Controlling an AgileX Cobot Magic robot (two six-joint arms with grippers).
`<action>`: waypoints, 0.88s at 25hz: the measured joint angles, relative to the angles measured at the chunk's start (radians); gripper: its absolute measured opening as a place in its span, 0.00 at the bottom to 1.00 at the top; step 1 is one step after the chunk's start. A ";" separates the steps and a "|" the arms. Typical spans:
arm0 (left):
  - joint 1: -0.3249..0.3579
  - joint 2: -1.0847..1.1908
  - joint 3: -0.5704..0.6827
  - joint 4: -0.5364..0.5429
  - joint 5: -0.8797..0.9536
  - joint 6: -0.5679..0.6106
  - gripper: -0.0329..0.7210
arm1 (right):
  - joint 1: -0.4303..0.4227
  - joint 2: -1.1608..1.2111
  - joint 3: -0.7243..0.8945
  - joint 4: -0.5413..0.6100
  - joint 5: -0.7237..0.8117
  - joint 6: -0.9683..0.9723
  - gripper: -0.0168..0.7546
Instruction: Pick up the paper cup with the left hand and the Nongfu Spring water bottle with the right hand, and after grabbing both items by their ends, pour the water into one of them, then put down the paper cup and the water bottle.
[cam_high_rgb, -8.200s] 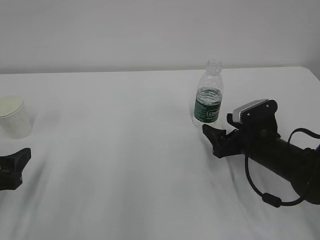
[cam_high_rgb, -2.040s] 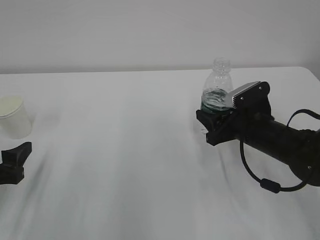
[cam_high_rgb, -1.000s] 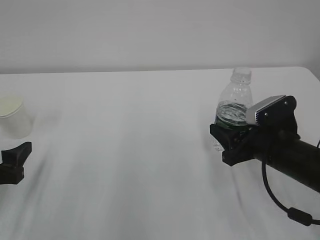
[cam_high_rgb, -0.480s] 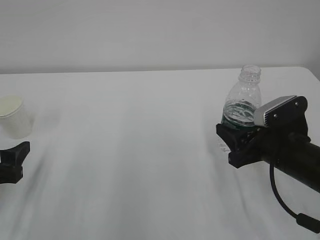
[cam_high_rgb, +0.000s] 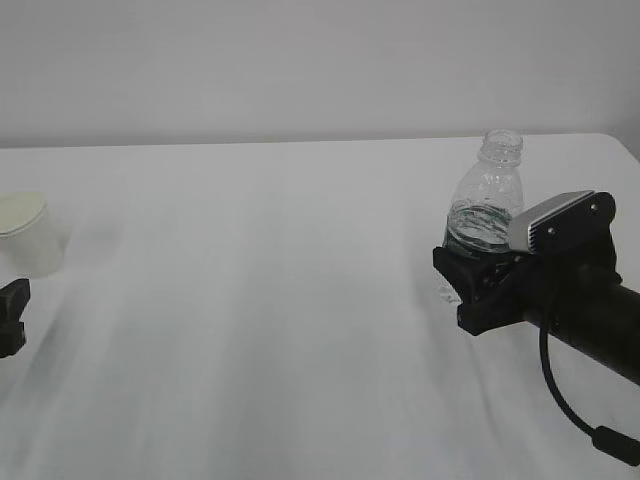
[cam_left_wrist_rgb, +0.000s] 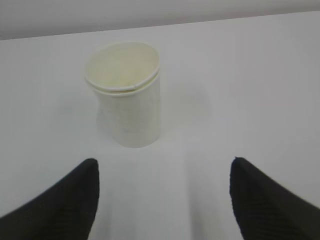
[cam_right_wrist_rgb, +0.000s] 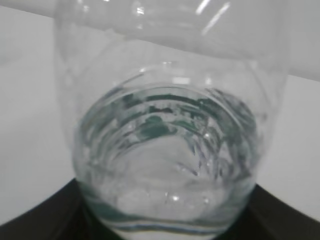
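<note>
The right hand is clamped on the Nongfu Spring water bottle; its green label cannot be read. The left hand has fingers apart near the paper cup.

off-white paper cup, clear bottle with dark green label

Right hand: black arm reaching in from right edge, low over table, silver-grey plate on top of wrist, black cable looping beneath. Jaws clamped around lower body of Nongfu Spring water bottle, bottle upright. Left hand: only black tip showing at left edge in exterior view; jaws spread wide, nothing between them.
</note>
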 joint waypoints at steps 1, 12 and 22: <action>0.007 0.000 0.000 -0.002 0.000 0.000 0.82 | 0.000 0.000 0.000 0.000 0.000 0.000 0.61; 0.112 0.075 -0.011 0.051 -0.001 0.000 0.82 | 0.000 0.000 0.000 0.000 0.000 0.000 0.61; 0.129 0.150 -0.081 0.106 -0.001 0.006 0.82 | 0.002 0.000 0.000 0.000 0.000 0.000 0.61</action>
